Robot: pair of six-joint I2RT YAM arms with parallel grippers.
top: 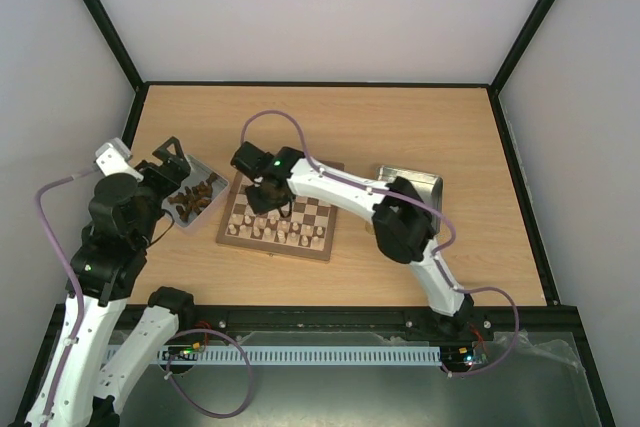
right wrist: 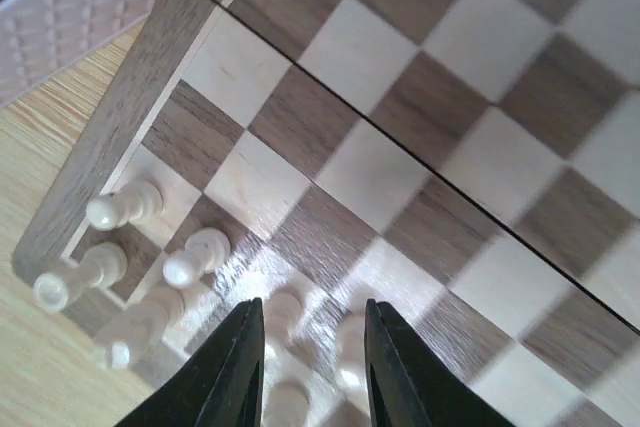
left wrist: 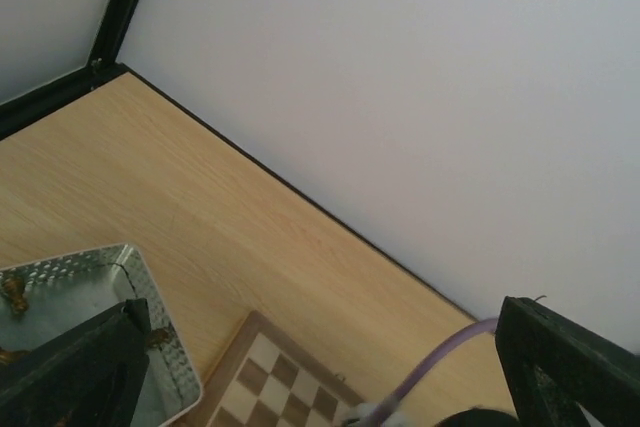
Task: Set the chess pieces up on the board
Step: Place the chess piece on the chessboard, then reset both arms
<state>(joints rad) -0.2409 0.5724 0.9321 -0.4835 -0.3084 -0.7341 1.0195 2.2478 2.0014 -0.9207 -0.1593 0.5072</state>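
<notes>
The right hand (right wrist: 310, 372) is hovering released, spread to clear pale beige turned-wood chess pieces (right wrist: 195, 255) standing in edge rows of the checkered wooden board (right wrist: 120, 117); the left hand (top: 172, 155) is hanging open over the grey metal tray (left wrist: 150, 287).

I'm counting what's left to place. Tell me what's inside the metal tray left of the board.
Dark brown chess pieces lie heaped in the tray. The open left gripper hangs over its left end and covers that part, so no full count.
</notes>
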